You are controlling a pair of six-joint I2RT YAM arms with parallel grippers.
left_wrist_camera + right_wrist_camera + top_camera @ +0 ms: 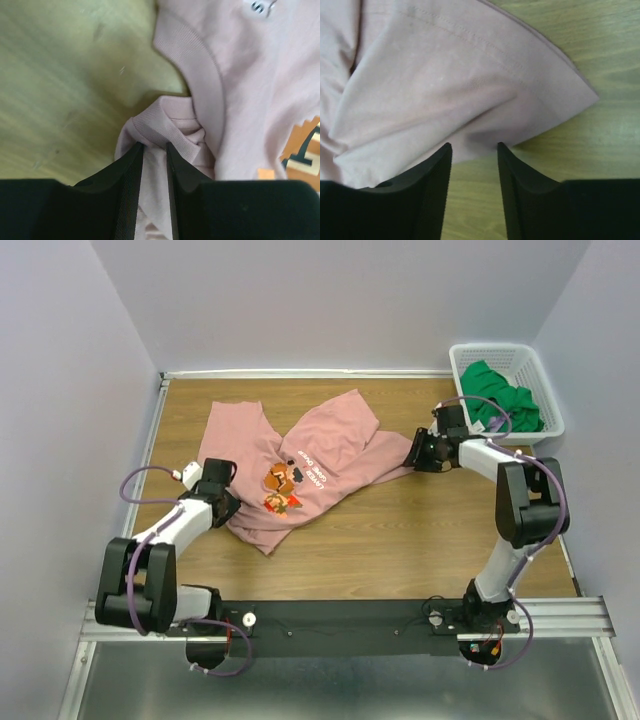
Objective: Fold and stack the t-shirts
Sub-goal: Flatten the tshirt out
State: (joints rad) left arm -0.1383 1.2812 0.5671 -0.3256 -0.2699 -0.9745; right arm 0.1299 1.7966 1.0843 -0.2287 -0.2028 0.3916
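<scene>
My left fingers [131, 192] pinch a fold by the collar of the pink shirt [322, 452] crumpled on the table [430, 540], and my spread right fingers [432, 192] should bite its corner deeply before both pull it flat.

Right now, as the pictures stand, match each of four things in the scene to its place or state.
1 pink t-shirt
2 green t-shirt
3 left gripper
4 right gripper

A in the white basket
B jaws apart at a cloth corner
C crumpled on the wooden table
D pinching pink cloth beside the collar

Pairs: 1-C, 2-A, 3-D, 4-B
</scene>
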